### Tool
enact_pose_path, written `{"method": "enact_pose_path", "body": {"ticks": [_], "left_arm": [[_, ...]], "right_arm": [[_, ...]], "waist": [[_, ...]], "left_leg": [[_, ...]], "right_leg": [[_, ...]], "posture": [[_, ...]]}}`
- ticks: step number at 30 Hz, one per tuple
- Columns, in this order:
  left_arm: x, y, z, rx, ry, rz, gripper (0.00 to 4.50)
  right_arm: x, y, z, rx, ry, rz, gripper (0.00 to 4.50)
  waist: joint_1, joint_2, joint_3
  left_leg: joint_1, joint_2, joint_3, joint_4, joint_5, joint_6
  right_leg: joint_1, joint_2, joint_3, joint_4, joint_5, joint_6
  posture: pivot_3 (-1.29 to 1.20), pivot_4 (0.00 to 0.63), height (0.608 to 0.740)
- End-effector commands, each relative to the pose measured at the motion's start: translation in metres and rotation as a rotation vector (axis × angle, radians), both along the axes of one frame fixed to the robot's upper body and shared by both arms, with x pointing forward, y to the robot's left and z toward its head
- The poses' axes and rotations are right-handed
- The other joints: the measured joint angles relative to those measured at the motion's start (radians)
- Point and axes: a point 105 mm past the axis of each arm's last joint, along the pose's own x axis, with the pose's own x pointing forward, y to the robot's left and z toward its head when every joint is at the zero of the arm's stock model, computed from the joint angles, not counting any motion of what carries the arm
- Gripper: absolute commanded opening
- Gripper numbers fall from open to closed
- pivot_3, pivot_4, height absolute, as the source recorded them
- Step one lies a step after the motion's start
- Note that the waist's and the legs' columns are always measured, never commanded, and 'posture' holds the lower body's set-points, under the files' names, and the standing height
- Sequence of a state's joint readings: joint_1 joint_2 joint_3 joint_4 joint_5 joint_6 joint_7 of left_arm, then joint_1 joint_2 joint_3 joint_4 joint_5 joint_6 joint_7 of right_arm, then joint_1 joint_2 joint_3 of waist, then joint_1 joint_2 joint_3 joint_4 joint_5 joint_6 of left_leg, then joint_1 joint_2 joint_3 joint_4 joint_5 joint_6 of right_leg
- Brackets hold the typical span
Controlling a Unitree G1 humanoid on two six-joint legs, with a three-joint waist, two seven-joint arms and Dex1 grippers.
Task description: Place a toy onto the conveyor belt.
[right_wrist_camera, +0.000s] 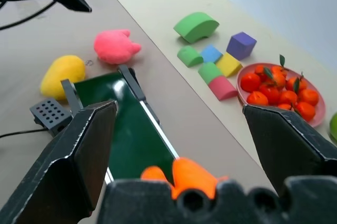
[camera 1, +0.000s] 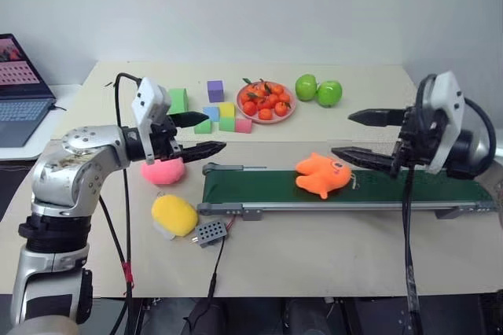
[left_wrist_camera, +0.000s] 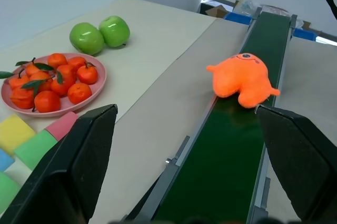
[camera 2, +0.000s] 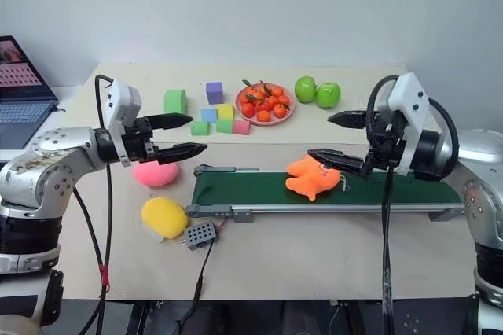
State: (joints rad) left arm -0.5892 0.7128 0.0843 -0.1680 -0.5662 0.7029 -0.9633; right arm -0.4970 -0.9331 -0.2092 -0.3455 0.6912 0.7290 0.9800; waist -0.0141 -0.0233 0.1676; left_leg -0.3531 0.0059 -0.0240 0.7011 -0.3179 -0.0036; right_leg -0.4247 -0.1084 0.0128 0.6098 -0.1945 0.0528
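The toy, a bright orange plush fish, lies on the dark green conveyor belt, a little left of the belt's middle. My right gripper hangs open in the air just above and behind the toy, touching nothing. Over the belt's left end, my left gripper is raised and open, with nothing between its black fingers. The left wrist view looks along the belt to the toy. In the right wrist view the toy peeks out low between the fingers.
A pink plush lies left of the belt's end, a yellow plush in front of it, beside a small grey box. Foam blocks, a plate of oranges and green apples stand behind. A laptop sits far left.
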Motion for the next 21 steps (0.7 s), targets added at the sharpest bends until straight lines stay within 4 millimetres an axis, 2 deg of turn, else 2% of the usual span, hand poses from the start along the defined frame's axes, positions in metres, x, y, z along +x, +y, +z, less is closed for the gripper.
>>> {"method": "enact_pose_path", "body": {"ticks": [1, 7, 14, 21], "left_arm": [[-0.002, -0.007, 0.011, -0.030, -0.059, 0.005, 4.48], [-0.003, -0.011, 0.011, -0.055, -0.050, 0.012, 4.48], [0.006, -0.011, 0.024, -0.088, -0.073, 0.030, 4.48], [0.009, -0.017, 0.025, -0.100, -0.077, 0.011, 4.48]], "right_arm": [[0.000, 0.004, 0.008, 0.010, -0.020, 0.029, 4.50], [0.003, 0.006, 0.010, 0.018, -0.032, 0.034, 4.50], [0.005, 0.007, 0.009, 0.023, -0.032, 0.028, 4.50], [0.005, 0.005, 0.007, 0.021, -0.032, 0.015, 4.50]], "waist": [[0.003, 0.000, 0.000], [0.002, 0.000, 0.000], [0.001, 0.000, 0.000], [0.001, 0.000, 0.000]], "left_leg": [[0.000, 0.000, 0.000, 0.000, 0.000, 0.000], [0.000, 0.000, 0.000, 0.000, 0.000, 0.000], [0.000, 0.000, 0.000, 0.000, 0.000, 0.000], [0.000, 0.000, 0.000, 0.000, 0.000, 0.000]], "right_leg": [[0.000, 0.000, 0.000, 0.000, 0.000, 0.000], [0.000, 0.000, 0.000, 0.000, 0.000, 0.000], [0.000, 0.000, 0.000, 0.000, 0.000, 0.000], [0.000, 0.000, 0.000, 0.001, 0.000, 0.000]], "posture": [[0.00, 0.150, 0.738], [0.00, 0.150, 0.738], [0.00, 0.150, 0.738], [0.00, 0.150, 0.738]]}}
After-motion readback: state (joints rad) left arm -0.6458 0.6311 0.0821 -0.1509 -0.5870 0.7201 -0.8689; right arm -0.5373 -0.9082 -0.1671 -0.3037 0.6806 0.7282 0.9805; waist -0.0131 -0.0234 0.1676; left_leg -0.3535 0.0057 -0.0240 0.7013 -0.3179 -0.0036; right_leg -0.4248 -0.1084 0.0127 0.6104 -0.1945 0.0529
